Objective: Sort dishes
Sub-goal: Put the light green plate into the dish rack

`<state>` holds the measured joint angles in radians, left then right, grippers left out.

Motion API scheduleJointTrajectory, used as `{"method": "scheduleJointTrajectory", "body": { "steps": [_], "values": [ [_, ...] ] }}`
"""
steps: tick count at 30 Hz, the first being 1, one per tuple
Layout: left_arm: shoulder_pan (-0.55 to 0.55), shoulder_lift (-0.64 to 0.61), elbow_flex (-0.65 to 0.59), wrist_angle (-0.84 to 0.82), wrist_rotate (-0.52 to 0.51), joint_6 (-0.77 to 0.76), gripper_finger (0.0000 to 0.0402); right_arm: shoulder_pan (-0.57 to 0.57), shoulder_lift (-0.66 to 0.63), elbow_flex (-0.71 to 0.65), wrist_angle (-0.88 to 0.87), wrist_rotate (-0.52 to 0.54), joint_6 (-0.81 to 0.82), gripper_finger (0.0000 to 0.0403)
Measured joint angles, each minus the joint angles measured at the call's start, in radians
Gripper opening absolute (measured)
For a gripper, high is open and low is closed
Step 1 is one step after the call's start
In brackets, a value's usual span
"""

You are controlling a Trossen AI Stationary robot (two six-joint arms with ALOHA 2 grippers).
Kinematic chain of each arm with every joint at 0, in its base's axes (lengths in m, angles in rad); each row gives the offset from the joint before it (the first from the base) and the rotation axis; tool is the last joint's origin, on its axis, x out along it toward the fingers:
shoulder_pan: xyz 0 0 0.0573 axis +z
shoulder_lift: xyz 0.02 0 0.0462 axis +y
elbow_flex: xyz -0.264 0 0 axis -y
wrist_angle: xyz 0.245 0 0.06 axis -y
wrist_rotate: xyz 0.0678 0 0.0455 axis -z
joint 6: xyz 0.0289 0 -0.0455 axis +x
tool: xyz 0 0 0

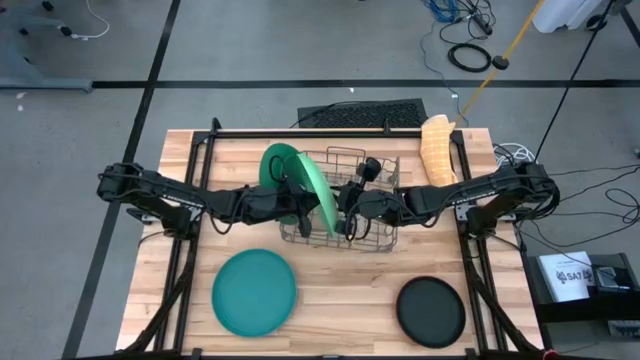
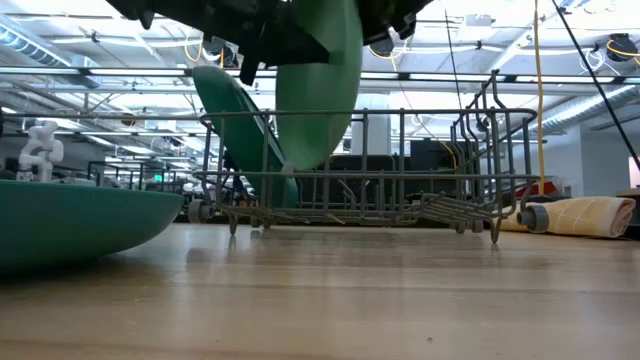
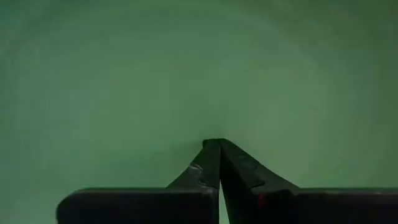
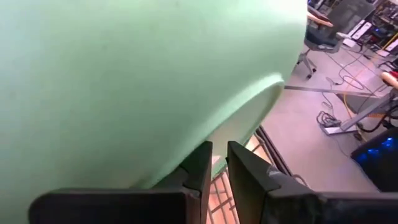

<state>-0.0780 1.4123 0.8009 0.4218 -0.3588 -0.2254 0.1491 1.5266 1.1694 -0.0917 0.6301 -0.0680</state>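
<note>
Teal-green plate (image 2: 70,225) lies flat on the table (image 1: 340,300), nearest the low camera, well clear of both tools. Black-faced small plate (image 1: 431,311) lies flat, also apart. Light-green plate (image 1: 305,185) is held on edge above the floor of the wire rack (image 1: 375,235). Left tool (image 3: 214,149) pinches nearly closed against its face; right tool (image 4: 219,163), narrow, grips its rim.

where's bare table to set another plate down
Bare wood lies between the teal plate and the black plate, in front of the rack. The rack itself is crowded: the right pincer holds the light-green plate there.
</note>
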Motion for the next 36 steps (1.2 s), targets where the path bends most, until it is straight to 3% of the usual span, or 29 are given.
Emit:
{"method": "scheduleJointTrajectory", "body": {
  "steps": [24,36],
  "values": [
    [0.055,-0.003,0.019,0.026,0.014,0.057,0.0029,-0.011,0.014,0.000,0.081,0.001,0.002,0.0050],
    [0.049,-0.124,0.019,-0.174,-0.036,0.125,0.0029,-0.014,0.086,0.003,0.145,-0.010,0.022,0.0050]
  ]
}}
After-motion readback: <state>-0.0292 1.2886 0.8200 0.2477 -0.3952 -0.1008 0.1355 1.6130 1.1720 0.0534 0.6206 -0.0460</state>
